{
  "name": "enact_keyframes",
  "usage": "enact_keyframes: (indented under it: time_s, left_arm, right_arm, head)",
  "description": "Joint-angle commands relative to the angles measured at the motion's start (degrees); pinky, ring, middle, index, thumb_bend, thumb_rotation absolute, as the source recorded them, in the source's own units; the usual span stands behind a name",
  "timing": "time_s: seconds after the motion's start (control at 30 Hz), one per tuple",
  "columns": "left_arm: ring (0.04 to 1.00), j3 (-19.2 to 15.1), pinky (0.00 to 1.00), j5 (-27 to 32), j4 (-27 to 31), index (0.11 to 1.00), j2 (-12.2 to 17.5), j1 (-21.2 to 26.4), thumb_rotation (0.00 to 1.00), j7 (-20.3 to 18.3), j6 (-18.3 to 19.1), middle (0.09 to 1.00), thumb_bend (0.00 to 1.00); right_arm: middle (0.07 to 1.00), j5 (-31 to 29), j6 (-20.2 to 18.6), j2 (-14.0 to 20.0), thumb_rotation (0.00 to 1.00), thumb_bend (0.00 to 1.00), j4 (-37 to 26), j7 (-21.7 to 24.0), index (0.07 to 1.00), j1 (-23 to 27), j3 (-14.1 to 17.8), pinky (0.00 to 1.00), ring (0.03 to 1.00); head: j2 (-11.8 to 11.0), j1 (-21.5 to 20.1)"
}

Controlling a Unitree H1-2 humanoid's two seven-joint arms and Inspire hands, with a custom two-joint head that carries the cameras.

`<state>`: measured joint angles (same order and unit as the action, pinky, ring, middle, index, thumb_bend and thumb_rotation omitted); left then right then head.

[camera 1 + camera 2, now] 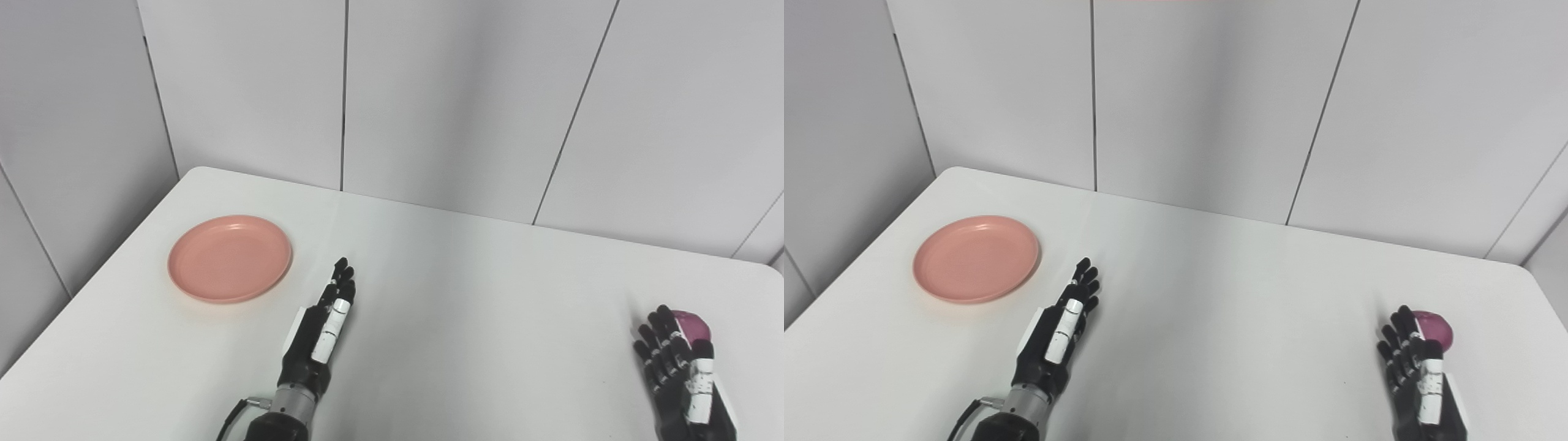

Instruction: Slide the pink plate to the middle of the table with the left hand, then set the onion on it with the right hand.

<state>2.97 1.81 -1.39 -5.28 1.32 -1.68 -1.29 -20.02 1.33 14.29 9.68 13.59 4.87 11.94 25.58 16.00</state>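
Note:
A round pink plate (229,258) lies empty on the left part of the white table (465,294). My left hand (321,327) rests on the table to the right of the plate and a little nearer to me, apart from it, fingers straight and held together, holding nothing. A purple onion (692,325) sits near the table's right edge. My right hand (677,367) stands just in front of and left of the onion, fingers slightly spread and open; they partly hide the onion. Contact between that hand and the onion is not visible.
Grey panelled walls (429,98) close off the table's far and left sides. The rounded right table edge (1540,294) lies just beyond the onion. A black cable (233,413) runs from my left wrist.

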Motion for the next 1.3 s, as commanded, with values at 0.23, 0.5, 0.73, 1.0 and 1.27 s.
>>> enact_keyframes:
  time_s: [0.23, 0.5, 0.73, 1.0, 1.27]
  left_arm:
    - [1.0, 1.01, 1.0, -1.94, -5.7, 1.0, -1.58, -2.37, 0.93, 1.89, -2.64, 1.0, 0.81]
    - [1.0, 0.89, 1.0, -1.75, -6.2, 1.0, -1.04, -2.6, 0.93, 1.68, -3.1, 1.0, 0.8]
    - [1.0, -0.33, 1.0, 0.91, -5.02, 1.0, -0.71, -2.67, 0.9, 0.61, -2.94, 1.0, 0.82]
    - [0.993, -1.36, 1.0, 7.88, 7.0, 1.0, 2.62, 0.54, 0.86, -3.55, 4.86, 1.0, 0.92]
    - [0.888, -4.85, 0.86, 12.31, 12.45, 0.881, 8.74, 8.24, 0.87, -5.25, 10.47, 0.906, 0.92]
  right_arm:
    - [1.0, -0.83, 1.71, -1.05, 1.0, 0.66, 8.22, 2.21, 1.0, -5.63, 0.24, 1.0, 1.0]
    - [1.0, -0.86, 2.35, -1.62, 1.0, 0.61, 8.3, 2.52, 1.0, -5.65, 0.17, 1.0, 1.0]
    - [1.0, 0.13, 2.46, -2.06, 1.0, 0.66, 8.19, 2.05, 1.0, -5.59, -0.47, 1.0, 1.0]
    - [1.0, 0.95, 2.81, -2.83, 1.0, 0.65, 8.74, 1.76, 1.0, -5.04, -0.81, 1.0, 1.0]
    - [1.0, 0.39, 3.11, -3.85, 1.0, 0.69, 8.55, 1.91, 1.0, -4.95, -0.5, 1.0, 1.0]
  head:
    - [-1.53, 1.26]
    - [-1.56, 0.72]
    - [-1.81, 0.36]
    - [-2.55, 0.29]
    - [-2.77, -0.51]
